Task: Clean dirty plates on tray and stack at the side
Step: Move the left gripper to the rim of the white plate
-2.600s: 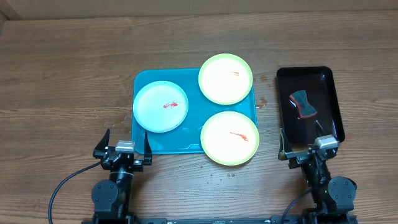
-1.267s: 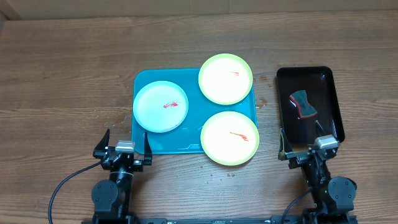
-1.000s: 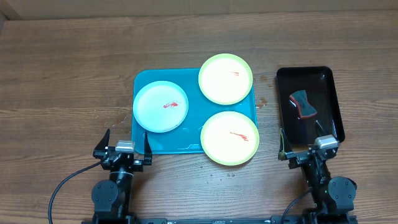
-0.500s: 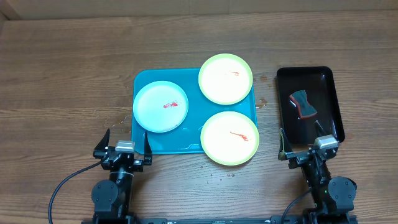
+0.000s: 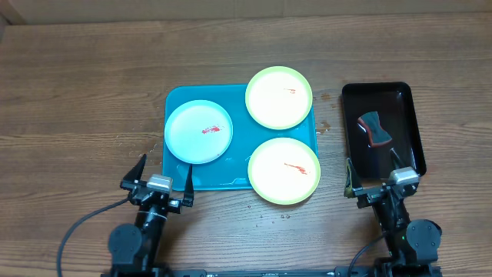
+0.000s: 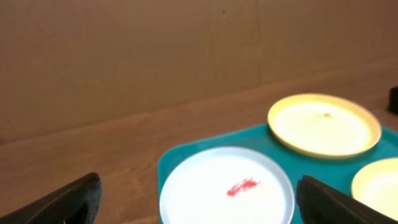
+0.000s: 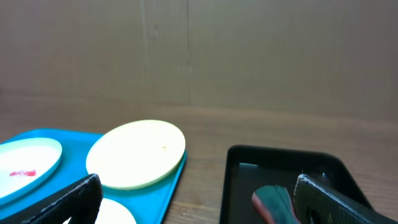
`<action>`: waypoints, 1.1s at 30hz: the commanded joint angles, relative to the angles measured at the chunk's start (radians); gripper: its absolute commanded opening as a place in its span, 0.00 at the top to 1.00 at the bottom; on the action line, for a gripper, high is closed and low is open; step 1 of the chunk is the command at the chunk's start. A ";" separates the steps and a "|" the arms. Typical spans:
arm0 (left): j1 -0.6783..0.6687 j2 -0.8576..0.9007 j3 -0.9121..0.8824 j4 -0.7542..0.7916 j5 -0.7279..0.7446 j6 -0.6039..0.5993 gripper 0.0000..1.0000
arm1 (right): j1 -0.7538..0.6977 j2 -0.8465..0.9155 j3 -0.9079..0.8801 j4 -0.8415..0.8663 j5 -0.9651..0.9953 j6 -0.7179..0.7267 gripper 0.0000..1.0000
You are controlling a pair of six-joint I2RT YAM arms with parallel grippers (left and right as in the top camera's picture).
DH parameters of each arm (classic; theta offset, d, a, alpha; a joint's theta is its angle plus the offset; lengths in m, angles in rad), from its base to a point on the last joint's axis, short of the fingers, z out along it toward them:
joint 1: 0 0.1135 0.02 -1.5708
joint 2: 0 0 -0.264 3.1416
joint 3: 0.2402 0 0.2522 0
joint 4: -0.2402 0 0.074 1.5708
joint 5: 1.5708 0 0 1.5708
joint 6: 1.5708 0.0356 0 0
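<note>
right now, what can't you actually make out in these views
- Left wrist: near yellow-green plate is cut off by the right and bottom edges.
- Right wrist: sponge is cut off by the bottom edge; its lower part is unseen.
- Overhead: specks on the table below the tray are too small to identify.

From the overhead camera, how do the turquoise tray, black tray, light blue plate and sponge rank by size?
1. turquoise tray, clearly the largest.
2. black tray, narrower.
3. light blue plate, smaller than either tray.
4. sponge, by far the smallest, lying in the black tray.
</note>
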 commanded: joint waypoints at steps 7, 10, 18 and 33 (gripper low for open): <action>0.005 0.517 0.578 -0.275 0.168 -0.016 0.00 | 0.002 0.020 0.096 0.038 0.066 0.038 0.00; 0.005 0.686 0.756 -0.396 0.179 -0.013 0.00 | 0.002 0.076 0.174 -0.030 0.065 0.058 0.00; 0.005 1.085 1.186 -0.733 0.198 -0.014 0.00 | 0.002 0.425 0.547 -0.291 0.066 0.058 0.00; 0.005 1.389 1.279 -0.864 0.249 -0.037 0.00 | 0.002 1.209 1.246 -0.900 -0.031 0.057 0.00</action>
